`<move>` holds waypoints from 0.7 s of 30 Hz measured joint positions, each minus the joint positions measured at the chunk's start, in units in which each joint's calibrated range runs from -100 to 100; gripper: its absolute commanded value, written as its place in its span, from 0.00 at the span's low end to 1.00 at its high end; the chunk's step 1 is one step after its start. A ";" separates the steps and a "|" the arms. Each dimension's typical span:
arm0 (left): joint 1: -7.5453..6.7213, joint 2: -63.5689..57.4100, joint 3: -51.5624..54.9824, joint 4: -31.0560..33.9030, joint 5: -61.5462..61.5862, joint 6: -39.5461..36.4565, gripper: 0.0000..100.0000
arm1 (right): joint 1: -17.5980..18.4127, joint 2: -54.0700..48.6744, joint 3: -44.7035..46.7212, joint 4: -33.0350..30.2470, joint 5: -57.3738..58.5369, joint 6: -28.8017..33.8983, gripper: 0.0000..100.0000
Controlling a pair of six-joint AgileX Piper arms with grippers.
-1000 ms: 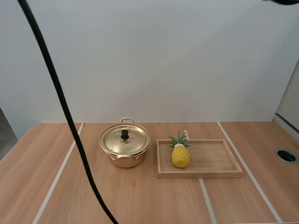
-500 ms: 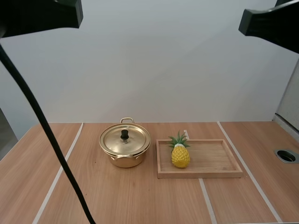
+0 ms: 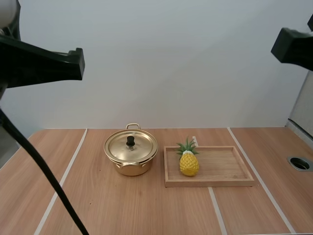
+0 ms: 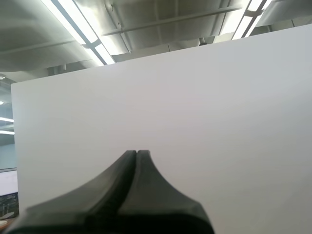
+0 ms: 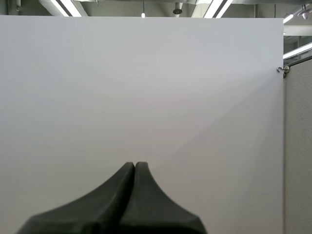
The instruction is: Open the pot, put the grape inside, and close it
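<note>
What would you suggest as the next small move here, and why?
Probably lower the left gripper toward the knob of the lid and open its fingers. The lid sits closed on the pot, on the left arm's side, and both the left and the right gripper are shut, held high. The fruit in the wooden tray is a pineapple, not a grape.

Gold pot and wooden tray share a wooden table

The lidded pot stands near the table's middle, toward the far edge, with the tray just beside it on the right. Pale strips cross the top, and a round port sits by the right edge.
</note>
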 measured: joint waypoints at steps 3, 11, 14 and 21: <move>0.00 -0.12 0.13 0.00 0.00 0.00 0.00 | -0.16 -1.35 0.45 3.54 2.58 -2.51 0.00; 0.25 -1.51 3.82 0.00 0.00 -0.72 0.00 | -0.16 -1.35 0.61 5.00 5.16 -4.32 0.00; 0.96 -3.13 8.40 0.00 0.20 -1.76 0.00 | -0.16 -1.35 0.61 5.04 5.16 -4.32 0.00; 1.37 -3.59 15.10 0.00 0.20 -4.34 0.00 | -0.55 -1.35 4.49 5.04 4.74 -4.32 0.00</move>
